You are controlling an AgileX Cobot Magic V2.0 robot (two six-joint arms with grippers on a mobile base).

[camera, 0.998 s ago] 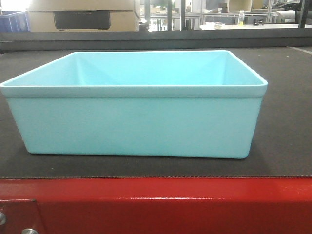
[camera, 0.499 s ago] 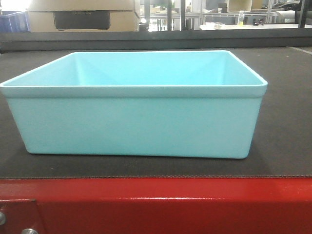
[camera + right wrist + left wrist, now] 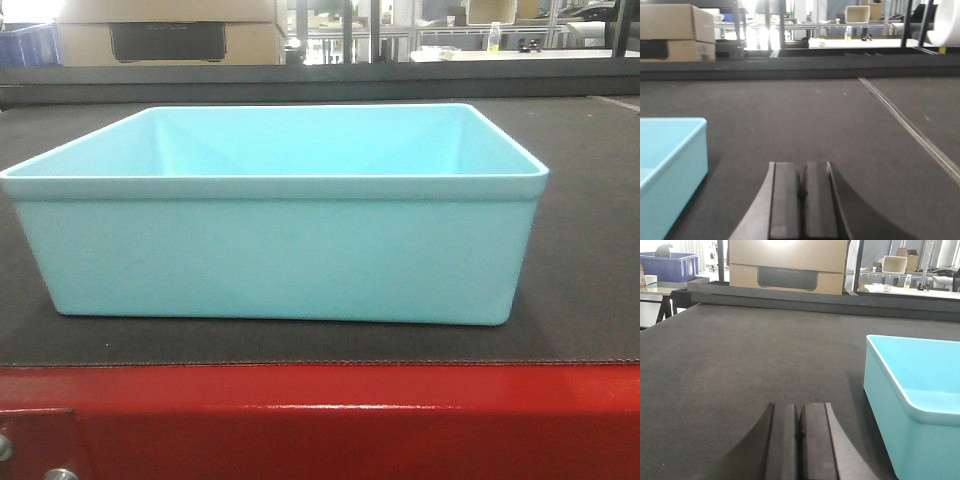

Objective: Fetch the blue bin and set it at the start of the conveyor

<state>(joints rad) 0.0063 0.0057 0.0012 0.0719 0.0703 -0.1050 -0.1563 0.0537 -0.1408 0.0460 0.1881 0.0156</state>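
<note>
The pale aqua-blue bin [image 3: 280, 245] stands upright and empty on the dark belt of the conveyor start [image 3: 585, 250], just behind its glossy red frame [image 3: 340, 420]. In the left wrist view the bin [image 3: 920, 405] is to the right of my left gripper [image 3: 800, 412], which is shut and empty above the belt [image 3: 740, 365]. In the right wrist view the bin [image 3: 665, 165] is to the left of my right gripper [image 3: 801, 170], also shut and empty. Neither gripper touches the bin or shows in the front view.
Cardboard boxes [image 3: 787, 265] stand beyond the belt's far edge. A dark royal-blue bin [image 3: 670, 266] sits on a table at far left. A metal rail strip [image 3: 912, 132] runs along the belt at the right. Shelving and tables fill the background.
</note>
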